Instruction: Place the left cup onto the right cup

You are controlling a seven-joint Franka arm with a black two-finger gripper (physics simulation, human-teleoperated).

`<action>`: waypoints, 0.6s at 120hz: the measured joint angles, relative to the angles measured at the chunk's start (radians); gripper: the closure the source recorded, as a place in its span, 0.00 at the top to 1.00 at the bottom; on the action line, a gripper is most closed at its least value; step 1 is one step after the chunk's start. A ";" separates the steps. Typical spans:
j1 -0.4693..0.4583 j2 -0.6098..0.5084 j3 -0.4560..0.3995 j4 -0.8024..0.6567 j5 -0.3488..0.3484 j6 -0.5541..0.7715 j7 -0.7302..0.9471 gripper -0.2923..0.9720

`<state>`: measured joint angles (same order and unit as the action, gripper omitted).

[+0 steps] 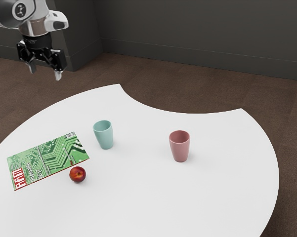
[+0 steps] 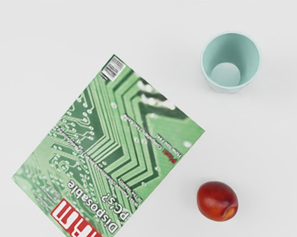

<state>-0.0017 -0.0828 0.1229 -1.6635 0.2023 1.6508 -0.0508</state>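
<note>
Apple [image 1: 77,174]: red, on the white table [image 1: 197,197], just beside the magazine [image 1: 47,159].
Teal cup [image 1: 103,134]: upright, empty, near the magazine's corner.
Pink cup [image 1: 179,145]: upright, well apart from the teal cup, toward the exterior view's right.
Gripper [image 1: 44,70]: raised high above the table, fingers spread, holding nothing.

High side view; wrist view straight down; shared teal cup [image 1: 103,134].

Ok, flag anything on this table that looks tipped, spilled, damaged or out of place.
Nothing stands out. The teal cup and the pink cup stand upright, well apart, with no spill. The magazine lies flat, and the apple sits whole beside it without touching. The gripper hangs open, high above the table.
</note>
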 joint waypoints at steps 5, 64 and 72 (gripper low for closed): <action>0.001 0.000 0.000 0.000 -0.001 0.001 0.000 0.77; -0.012 0.096 -0.033 -0.042 -0.030 0.006 -0.005 0.77; -0.011 0.135 -0.041 -0.042 -0.057 0.014 -0.005 0.77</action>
<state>-0.0127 0.0524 0.0823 -1.7059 0.1451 1.6647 -0.0561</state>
